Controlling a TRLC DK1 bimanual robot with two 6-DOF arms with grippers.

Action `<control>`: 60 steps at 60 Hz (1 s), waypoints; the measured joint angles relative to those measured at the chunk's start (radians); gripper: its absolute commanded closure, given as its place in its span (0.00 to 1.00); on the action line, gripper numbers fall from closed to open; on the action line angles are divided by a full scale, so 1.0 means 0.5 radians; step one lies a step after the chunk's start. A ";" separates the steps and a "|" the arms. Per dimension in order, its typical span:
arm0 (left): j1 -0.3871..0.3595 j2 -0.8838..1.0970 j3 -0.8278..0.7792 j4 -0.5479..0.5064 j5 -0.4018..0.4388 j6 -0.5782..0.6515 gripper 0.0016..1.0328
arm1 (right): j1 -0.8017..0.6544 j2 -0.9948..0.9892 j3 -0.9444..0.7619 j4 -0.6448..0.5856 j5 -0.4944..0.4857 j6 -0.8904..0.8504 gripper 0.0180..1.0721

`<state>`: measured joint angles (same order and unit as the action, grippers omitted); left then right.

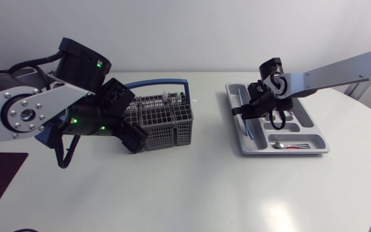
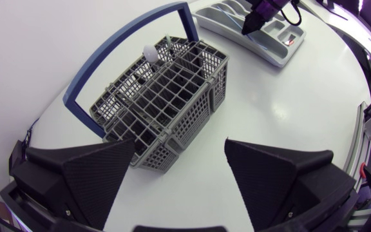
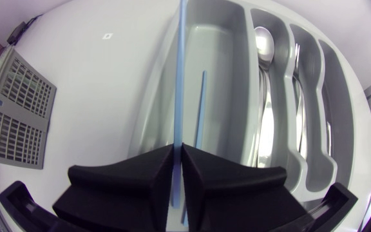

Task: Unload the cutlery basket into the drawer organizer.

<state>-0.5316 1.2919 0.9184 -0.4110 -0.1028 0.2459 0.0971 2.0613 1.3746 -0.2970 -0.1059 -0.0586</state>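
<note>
1. White table [image 1: 192,193]: a grey cutlery basket [image 1: 163,122] holds a white-knobbed piece [image 2: 149,53].
2. Left gripper [image 2: 179,145] gapes empty beside the basket.
3. Right gripper [image 3: 178,149] pinches a blue stick [image 3: 179,77] over the drawer organizer [image 1: 312,126]; a second stick [image 3: 200,109] and a spoon [image 3: 263,42] lie inside, in neighbouring compartments.

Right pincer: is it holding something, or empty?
Holding. The right pincer pinches a thin blue stick from both sides, over the drawer organizer compartment where another blue stick lies.
</note>
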 measured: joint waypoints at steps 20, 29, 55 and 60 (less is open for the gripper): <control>0.053 -0.058 -0.140 0.149 -0.069 0.043 0.06 | 0.083 -0.352 -0.304 0.272 0.018 -0.011 0.58; 0.097 -0.061 -0.174 0.242 -0.076 0.043 0.07 | 0.238 -0.648 -0.475 0.433 -0.211 -0.048 0.86; 0.325 -0.056 -0.284 0.671 -0.084 0.042 0.52 | 0.631 -0.782 -0.546 0.590 -0.404 -0.048 0.95; 0.324 -0.021 -0.284 0.710 -0.082 0.041 0.52 | 0.684 -0.761 -0.536 0.603 -0.410 -0.048 0.95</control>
<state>-0.3695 1.2812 0.7765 -0.0563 -0.1440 0.2665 0.4389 1.6806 1.1065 0.0044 -0.3107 -0.0826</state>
